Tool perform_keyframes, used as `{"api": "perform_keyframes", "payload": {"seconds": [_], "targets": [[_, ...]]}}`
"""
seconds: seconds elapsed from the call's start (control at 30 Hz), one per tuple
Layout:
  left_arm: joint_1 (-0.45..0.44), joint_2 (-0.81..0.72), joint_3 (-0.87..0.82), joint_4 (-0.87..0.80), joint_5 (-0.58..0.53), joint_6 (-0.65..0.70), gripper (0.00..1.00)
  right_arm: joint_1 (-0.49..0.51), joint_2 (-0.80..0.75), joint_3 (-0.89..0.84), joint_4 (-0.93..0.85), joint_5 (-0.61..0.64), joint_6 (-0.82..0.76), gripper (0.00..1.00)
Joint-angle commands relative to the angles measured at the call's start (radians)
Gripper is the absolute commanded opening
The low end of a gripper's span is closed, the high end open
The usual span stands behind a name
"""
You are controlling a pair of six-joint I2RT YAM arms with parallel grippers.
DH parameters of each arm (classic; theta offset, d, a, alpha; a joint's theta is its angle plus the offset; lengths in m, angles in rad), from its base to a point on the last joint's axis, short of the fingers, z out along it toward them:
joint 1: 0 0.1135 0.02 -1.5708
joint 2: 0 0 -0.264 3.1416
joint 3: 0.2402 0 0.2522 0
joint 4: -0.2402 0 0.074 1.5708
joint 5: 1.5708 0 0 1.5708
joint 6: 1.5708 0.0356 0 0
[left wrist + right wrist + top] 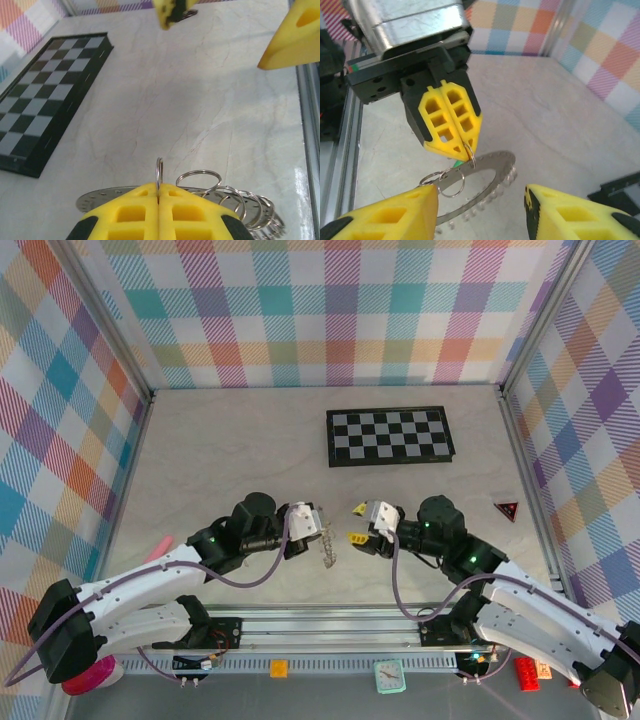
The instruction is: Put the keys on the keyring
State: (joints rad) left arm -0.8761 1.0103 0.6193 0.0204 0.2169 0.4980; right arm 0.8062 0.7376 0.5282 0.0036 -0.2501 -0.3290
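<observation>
The keyring is a flat grey metal ring with several small split rings along its edge. It hangs above the table from my left gripper. That gripper is shut on one small split ring of the keyring, its yellow fingers pressed together. A sliver of green, a key's head, peeks out under those fingertips; the rest of the keys is hidden. My right gripper is open just right of the keyring. Its fingers stand wide apart and hold nothing.
A black-and-white checkerboard lies at the back right of the table. A small red triangle sits near the right wall and a pink object near the left arm. The metal rail runs along the near edge.
</observation>
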Motion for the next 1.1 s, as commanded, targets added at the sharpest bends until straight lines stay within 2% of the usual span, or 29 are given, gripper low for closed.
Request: {"api": "perform_keyframes", "payload": {"seconds": [0.0,0.13,0.2,0.37,0.43,0.7,0.83,1.07], "targets": [[-0.009,-0.05,0.054,-0.02,-0.111,-0.145,0.0,0.004,0.024,-0.028,0.046,0.097,0.369,0.47],[-0.008,-0.088,0.047,-0.029,-0.229,-0.25,0.0,0.004,0.111,-0.012,-0.012,0.119,0.554,0.44],[-0.007,-0.102,0.045,-0.033,-0.275,-0.274,0.0,0.003,0.159,-0.001,-0.019,0.104,0.602,0.43],[0.01,-0.128,0.05,-0.047,-0.53,-0.389,0.0,0.008,0.29,0.048,-0.015,0.045,0.694,0.42],[0.044,-0.133,0.068,-0.095,-0.583,-0.438,0.0,0.011,0.36,0.076,-0.014,0.023,0.719,0.42],[0.145,-0.164,0.089,-0.17,-0.733,-0.493,0.0,0.051,0.63,0.212,0.002,-0.057,0.768,0.42],[0.225,-0.204,0.092,-0.186,-0.72,-0.528,0.0,0.078,0.773,0.327,-0.061,-0.104,0.798,0.42],[0.258,-0.249,0.077,-0.23,-0.76,-0.575,0.0,0.088,0.96,0.484,-0.159,-0.152,0.867,0.41]]}}
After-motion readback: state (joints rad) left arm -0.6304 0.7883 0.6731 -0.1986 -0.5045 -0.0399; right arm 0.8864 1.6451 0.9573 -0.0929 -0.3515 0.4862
